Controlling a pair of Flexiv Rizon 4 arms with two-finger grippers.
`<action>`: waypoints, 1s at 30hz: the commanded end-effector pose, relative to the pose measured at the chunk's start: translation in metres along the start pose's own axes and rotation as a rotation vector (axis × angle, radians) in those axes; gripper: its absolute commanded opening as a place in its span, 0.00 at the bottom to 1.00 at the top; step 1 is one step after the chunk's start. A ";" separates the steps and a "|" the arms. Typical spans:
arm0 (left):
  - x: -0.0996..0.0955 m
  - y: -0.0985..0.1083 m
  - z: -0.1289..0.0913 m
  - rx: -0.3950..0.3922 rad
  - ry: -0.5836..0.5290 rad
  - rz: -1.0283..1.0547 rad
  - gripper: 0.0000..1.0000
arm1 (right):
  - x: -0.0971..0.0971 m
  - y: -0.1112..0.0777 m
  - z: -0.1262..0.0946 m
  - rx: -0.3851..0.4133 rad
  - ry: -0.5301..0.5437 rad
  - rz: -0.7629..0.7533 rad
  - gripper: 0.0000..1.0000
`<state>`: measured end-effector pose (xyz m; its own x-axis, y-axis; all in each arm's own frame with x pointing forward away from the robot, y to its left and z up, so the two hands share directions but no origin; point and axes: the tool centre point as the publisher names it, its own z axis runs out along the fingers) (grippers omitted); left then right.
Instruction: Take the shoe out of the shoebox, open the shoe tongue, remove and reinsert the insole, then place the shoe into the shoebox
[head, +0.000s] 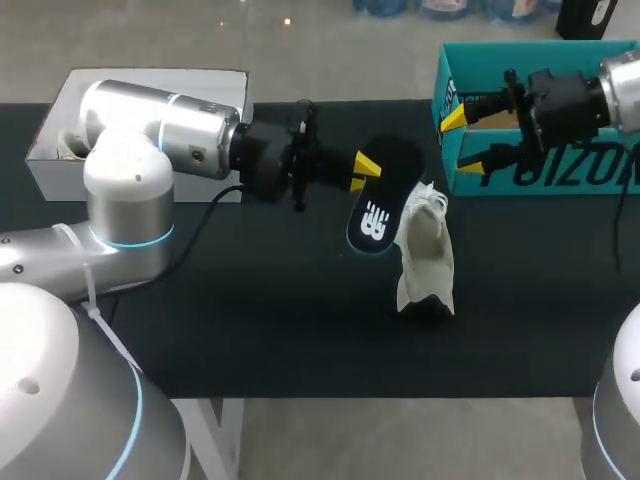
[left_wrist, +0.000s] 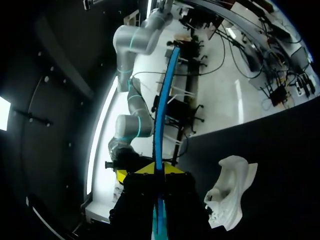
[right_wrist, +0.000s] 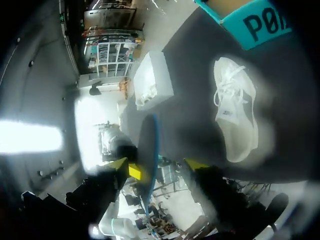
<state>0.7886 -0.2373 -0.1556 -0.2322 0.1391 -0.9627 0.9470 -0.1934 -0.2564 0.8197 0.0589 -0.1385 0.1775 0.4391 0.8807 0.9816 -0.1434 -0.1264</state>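
Note:
My left gripper (head: 366, 170) is shut on a black insole (head: 380, 215) with a white logo, holding it above the middle of the table. In the left wrist view the insole (left_wrist: 161, 130) runs edge-on as a thin blue line between the yellow tips of that gripper (left_wrist: 152, 170). The white shoe (head: 425, 252) stands on the black table just right of the insole, also seen as the shoe (left_wrist: 231, 192) and the shoe (right_wrist: 235, 115). My right gripper (head: 462, 142) hangs open in front of the teal shoebox (head: 540, 175); its fingers (right_wrist: 159, 165) stand wide, with the insole (right_wrist: 148, 147) ahead of them.
A white open box (head: 60, 140) sits at the table's back left, seen too as the white box (right_wrist: 152, 80). The teal shoebox (right_wrist: 255, 22) occupies the back right. Black tabletop (head: 280, 320) stretches in front of the shoe.

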 end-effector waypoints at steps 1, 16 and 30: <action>0.003 -0.007 -0.003 -0.004 -0.001 -0.005 0.00 | 0.004 -0.007 -0.050 -0.077 -0.643 -0.214 1.00; 0.005 -0.025 -0.005 -0.005 -0.002 -0.029 0.00 | 0.005 -0.003 -0.055 -0.115 -0.666 -0.187 1.00; -0.001 -0.030 -0.012 -0.009 -0.005 -0.036 0.00 | -0.036 -0.038 -0.072 -0.143 -0.646 -0.722 1.00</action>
<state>0.7631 -0.2209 -0.1480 -0.2683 0.1356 -0.9537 0.9400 -0.1799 -0.2900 0.7931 -0.0038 -0.1333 -0.2118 0.9486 0.2354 0.9555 0.1504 0.2538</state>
